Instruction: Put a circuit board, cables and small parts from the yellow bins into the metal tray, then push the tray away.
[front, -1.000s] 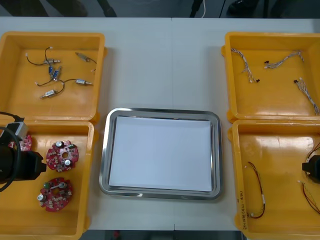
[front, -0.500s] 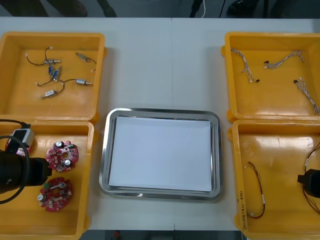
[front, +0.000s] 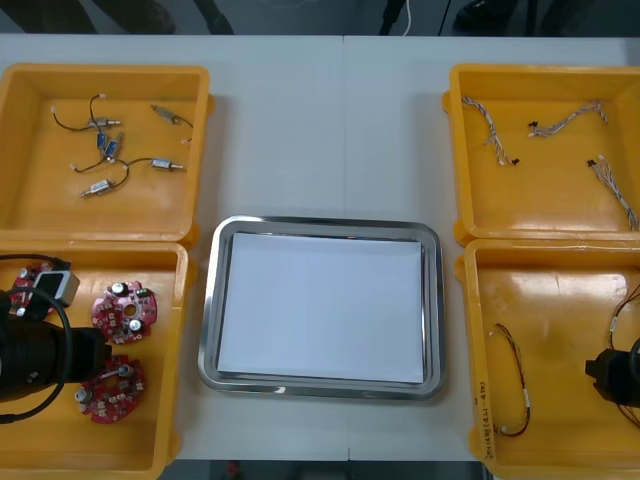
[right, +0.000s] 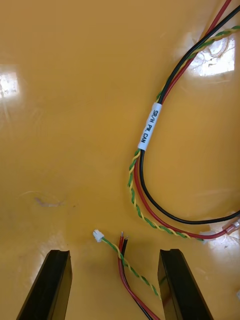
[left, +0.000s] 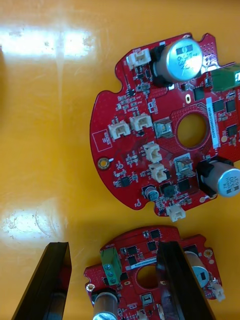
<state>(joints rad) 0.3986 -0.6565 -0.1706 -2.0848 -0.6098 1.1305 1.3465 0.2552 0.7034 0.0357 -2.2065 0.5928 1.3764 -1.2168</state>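
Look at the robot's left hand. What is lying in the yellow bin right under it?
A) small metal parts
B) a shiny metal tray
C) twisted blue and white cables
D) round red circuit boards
D: the left hand hangs over the near-left yellow plastic bin, and round red circuit boards lie below its open black fingers.

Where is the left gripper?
Left wrist view: left gripper, open, hovers over a circuit board in the near-left yellow bin; right gripper, over cables in the near-right bin.
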